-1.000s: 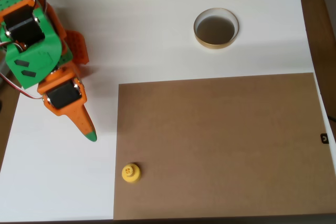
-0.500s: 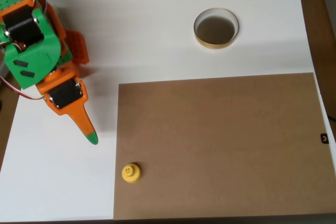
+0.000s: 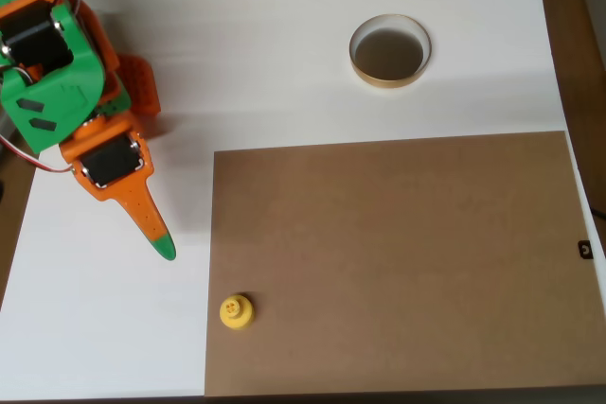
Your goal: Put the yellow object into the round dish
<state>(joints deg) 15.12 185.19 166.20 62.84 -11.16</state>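
Nothing gripped yet: gripper (image 3: 163, 247) over white table (image 3: 265, 44), jaws part open, only one green tip showing. Yellow object (image 3: 236, 311) sits upright at brown mat (image 3: 398, 262) edge, near tip; round dish (image 3: 389, 51) well apart, empty.

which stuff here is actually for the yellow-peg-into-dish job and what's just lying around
For the job:
yellow object, at the board's left edge
round dish, on the white table
gripper, carrying nothing

Just lying about:
brown board
small black item at the board's right edge
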